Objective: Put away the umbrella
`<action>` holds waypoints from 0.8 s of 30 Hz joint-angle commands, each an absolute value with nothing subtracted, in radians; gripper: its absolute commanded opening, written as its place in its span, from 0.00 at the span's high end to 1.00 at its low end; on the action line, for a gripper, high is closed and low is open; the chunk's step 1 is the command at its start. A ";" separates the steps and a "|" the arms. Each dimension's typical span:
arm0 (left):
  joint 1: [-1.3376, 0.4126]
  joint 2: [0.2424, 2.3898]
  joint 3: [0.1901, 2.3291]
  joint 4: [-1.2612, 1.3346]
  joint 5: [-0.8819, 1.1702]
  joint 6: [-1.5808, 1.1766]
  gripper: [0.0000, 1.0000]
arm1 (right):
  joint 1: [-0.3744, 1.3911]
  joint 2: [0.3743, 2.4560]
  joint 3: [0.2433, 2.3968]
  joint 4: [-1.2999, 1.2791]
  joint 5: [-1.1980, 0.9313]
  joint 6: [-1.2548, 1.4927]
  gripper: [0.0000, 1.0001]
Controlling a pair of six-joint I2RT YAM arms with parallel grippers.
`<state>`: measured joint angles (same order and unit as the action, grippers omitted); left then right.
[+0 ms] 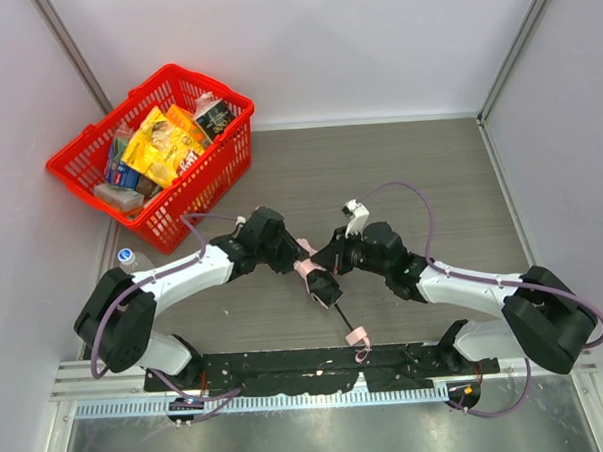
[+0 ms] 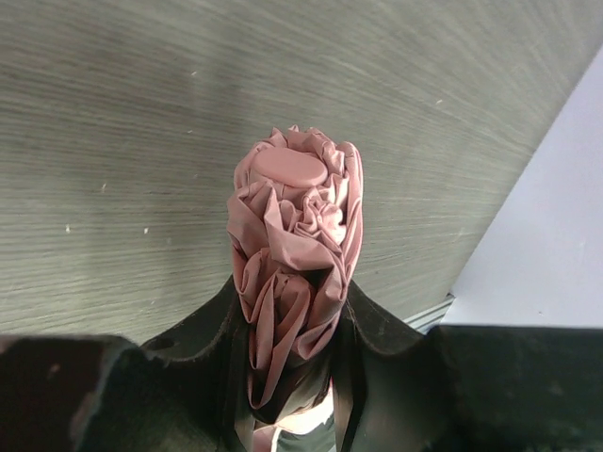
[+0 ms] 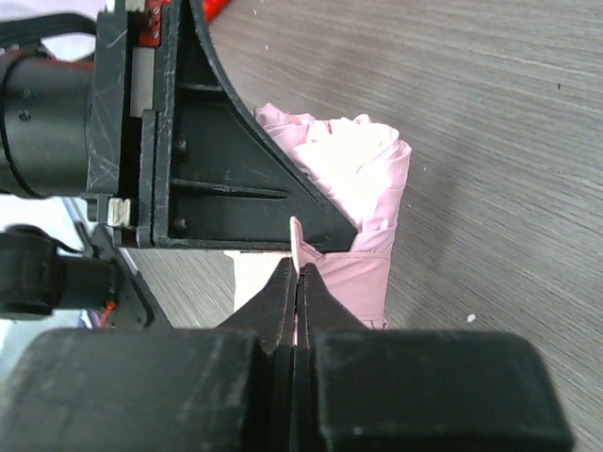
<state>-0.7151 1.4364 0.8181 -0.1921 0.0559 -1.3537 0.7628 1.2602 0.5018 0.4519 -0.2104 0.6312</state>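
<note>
Both arms meet mid-tabletop (image 1: 430, 180) over the umbrella (image 2: 297, 226), which is held off the surface between them. The left pincer (image 2: 294, 311) is clamped around the bunched pink canopy, with crumpled fabric and the flat cap end sticking out past the fingers. The right pincer (image 3: 296, 278) is pressed together on a thin pink flap (image 3: 295, 235) at the side of the bundle. It could be the closure strap or a fold edge; can't tell which.

In the top view the black shaft (image 1: 337, 314) sticks out toward the arm bases with the small handle (image 1: 356, 335) at its end, so the umbrella does not look collapsed yet. The red basket (image 1: 200, 195) sits far left, well apart, full of packets.

Step, as judged: tidying and binding the canopy — not stowing yet. The next move likely calls for the right arm to draw the flap around the bundle while the left keeps the fabric tight, then push the shaft in. Risk — the thin flap slips out of the pinch.
</note>
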 commanded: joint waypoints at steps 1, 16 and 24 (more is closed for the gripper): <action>-0.706 1.508 0.822 -0.172 -0.055 -1.370 1.00 | 0.885 1.224 0.629 0.660 -0.364 0.580 0.99; -0.730 1.529 0.640 0.118 -0.095 -1.327 1.00 | 0.901 1.086 0.477 0.859 -0.044 0.764 0.99; -0.730 1.580 0.618 0.118 -0.126 -1.381 1.00 | 0.903 1.127 0.506 0.919 -0.265 0.721 0.99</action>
<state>-0.7448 1.5005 0.6430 0.1692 0.0807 -1.3842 0.8631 1.1793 0.4103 0.4469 0.0177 0.6369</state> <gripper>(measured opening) 0.321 0.028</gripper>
